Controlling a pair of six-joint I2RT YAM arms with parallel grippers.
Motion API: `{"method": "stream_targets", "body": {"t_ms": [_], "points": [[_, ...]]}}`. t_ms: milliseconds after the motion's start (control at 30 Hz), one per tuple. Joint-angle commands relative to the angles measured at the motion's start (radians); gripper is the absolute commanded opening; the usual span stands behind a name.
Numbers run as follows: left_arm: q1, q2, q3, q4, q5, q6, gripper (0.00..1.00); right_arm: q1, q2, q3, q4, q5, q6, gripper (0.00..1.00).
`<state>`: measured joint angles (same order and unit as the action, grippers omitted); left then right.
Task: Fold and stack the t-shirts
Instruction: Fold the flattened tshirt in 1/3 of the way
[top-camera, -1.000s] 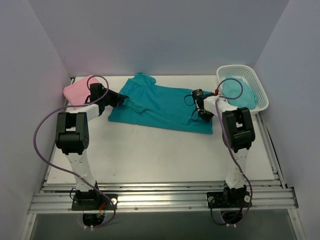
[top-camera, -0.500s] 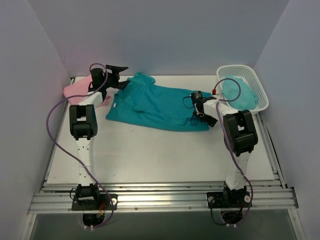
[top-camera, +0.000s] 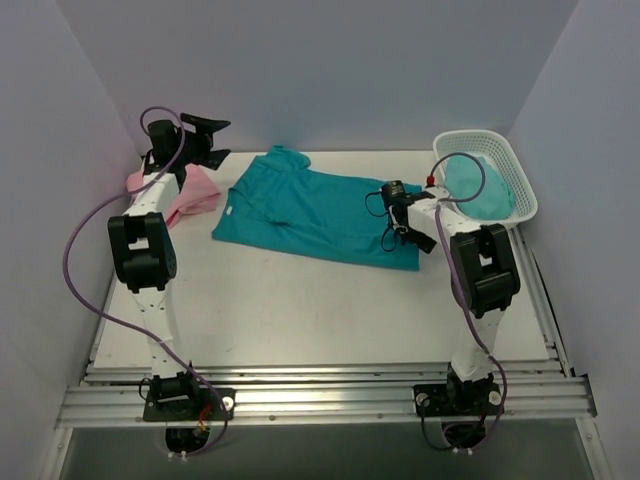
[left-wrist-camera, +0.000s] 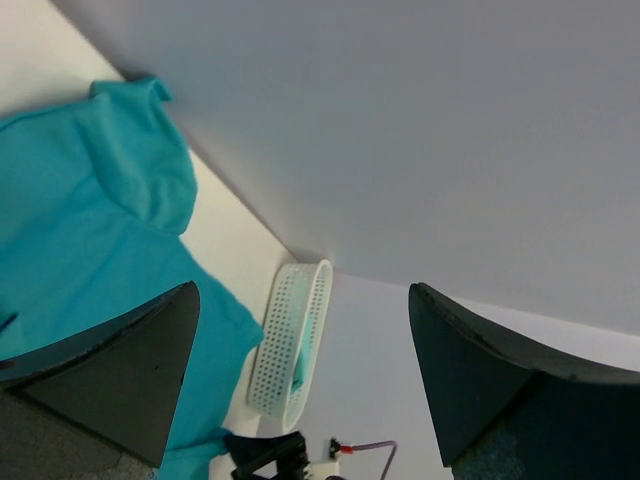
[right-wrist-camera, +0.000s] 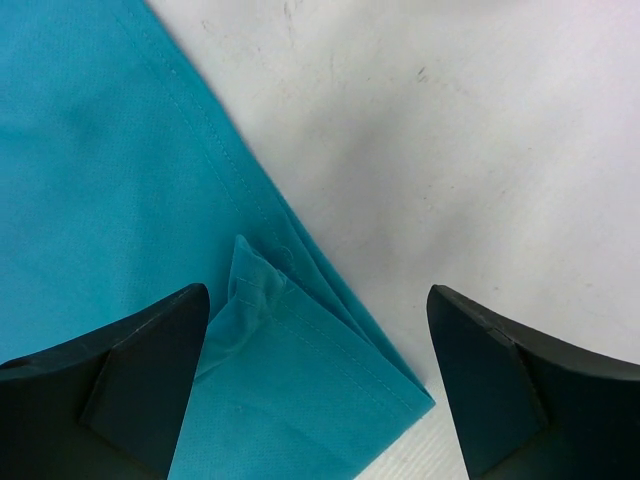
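Note:
The teal t-shirt (top-camera: 315, 215) lies folded lengthwise across the back of the table, its collar end to the left. The pink t-shirt (top-camera: 192, 200) sits bunched at the back left corner. My left gripper (top-camera: 208, 138) is raised in the air near the back wall, above the pink shirt, open and empty; its wrist view looks along the teal t-shirt (left-wrist-camera: 90, 250). My right gripper (top-camera: 408, 228) hovers low over the shirt's right hem, open. In the right wrist view the folded hem corner (right-wrist-camera: 300, 380) lies between the spread fingers (right-wrist-camera: 130, 370), untouched.
A white perforated basket (top-camera: 520, 190) stands at the back right with another teal cloth (top-camera: 468, 185) inside; it also shows in the left wrist view as the basket (left-wrist-camera: 290, 340). Walls close in the back and both sides. Bare white table (right-wrist-camera: 450, 120) lies beside the hem.
Both grippers opened and let go of the teal shirt. The left arm lifted and swung back left, up over the pink shirt. The right gripper stayed near the hem.

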<state>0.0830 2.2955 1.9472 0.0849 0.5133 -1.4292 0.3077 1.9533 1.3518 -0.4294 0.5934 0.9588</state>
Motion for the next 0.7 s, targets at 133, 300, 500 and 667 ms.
{"method": "stream_targets", "body": {"t_ms": [133, 300, 500, 667], "points": [[-0.069, -0.324, -0.305, -0.005, -0.117, 0.336, 0.94, 0.022, -0.191, -0.032, -0.054, 0.141, 0.044, 0.86], [-0.111, -0.519, -0.626, 0.036, -0.238, 0.434, 0.94, 0.102, -0.35, -0.149, 0.203, -0.005, -0.124, 0.81], [-0.183, -0.622, -0.781, 0.016, -0.398, 0.553, 0.94, 0.126, -0.311, -0.197, 0.377, -0.207, -0.17, 0.0], [-0.215, -0.608, -0.864, 0.021, -0.453, 0.59, 0.94, 0.13, -0.186, -0.16, 0.34, -0.192, -0.131, 0.0]]}}
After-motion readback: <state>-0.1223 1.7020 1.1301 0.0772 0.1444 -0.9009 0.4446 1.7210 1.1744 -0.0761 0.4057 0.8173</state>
